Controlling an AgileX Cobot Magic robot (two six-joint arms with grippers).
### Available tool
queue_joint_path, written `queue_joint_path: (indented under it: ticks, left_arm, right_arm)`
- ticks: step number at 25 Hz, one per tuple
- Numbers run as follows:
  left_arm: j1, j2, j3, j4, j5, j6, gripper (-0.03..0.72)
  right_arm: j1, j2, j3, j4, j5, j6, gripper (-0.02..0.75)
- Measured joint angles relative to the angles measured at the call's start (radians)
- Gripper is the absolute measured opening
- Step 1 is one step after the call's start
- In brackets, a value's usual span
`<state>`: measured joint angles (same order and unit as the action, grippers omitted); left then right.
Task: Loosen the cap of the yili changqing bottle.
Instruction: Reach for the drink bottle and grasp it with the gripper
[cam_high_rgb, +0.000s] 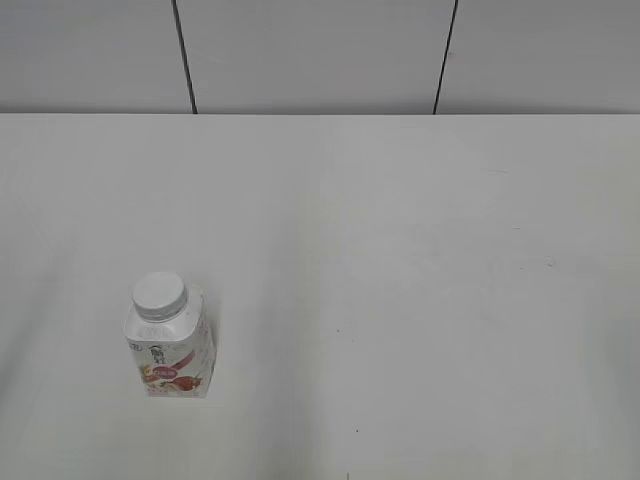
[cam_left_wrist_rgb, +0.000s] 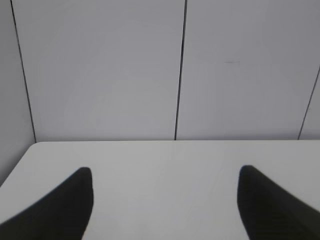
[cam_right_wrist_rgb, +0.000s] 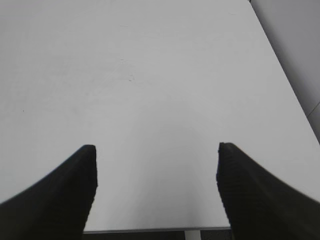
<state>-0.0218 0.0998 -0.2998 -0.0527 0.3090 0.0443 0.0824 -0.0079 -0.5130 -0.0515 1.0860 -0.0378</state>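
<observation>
The yili changqing bottle (cam_high_rgb: 170, 348) stands upright on the white table at the lower left of the exterior view, white with a strawberry label. Its round white cap (cam_high_rgb: 159, 295) sits on the neck. Neither arm shows in the exterior view. In the left wrist view my left gripper (cam_left_wrist_rgb: 165, 172) is open over bare table, black fingers (cam_left_wrist_rgb: 75, 200) wide apart, nothing between them. My right gripper (cam_right_wrist_rgb: 156, 149) is open too, above bare table near an edge. The bottle does not appear in either wrist view.
The white table (cam_high_rgb: 420, 260) ends at a grey panelled wall (cam_high_rgb: 320, 50) with dark vertical seams. In the right wrist view the table edge (cam_right_wrist_rgb: 150, 231) lies just below the fingers and its right edge (cam_right_wrist_rgb: 285, 85) runs diagonally.
</observation>
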Motion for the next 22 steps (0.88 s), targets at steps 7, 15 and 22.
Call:
queue_joint_path:
  ticks: [7,15,22]
  left_arm:
    - [0.000,0.113,0.026,-0.125,-0.132,0.000,0.525]
    - [0.000,0.179,0.026,0.154,-0.258,0.000,0.524]
    - [0.000,0.185,0.026,0.154,-0.265,0.000,0.505]
  right_arm:
    - [0.000,0.000,0.000,0.000,0.000,0.000,0.586]
    - [0.000,0.000,0.000,0.000,0.000,0.000,0.586]
    - [0.000,0.000,0.000,0.000,0.000,0.000,0.586]
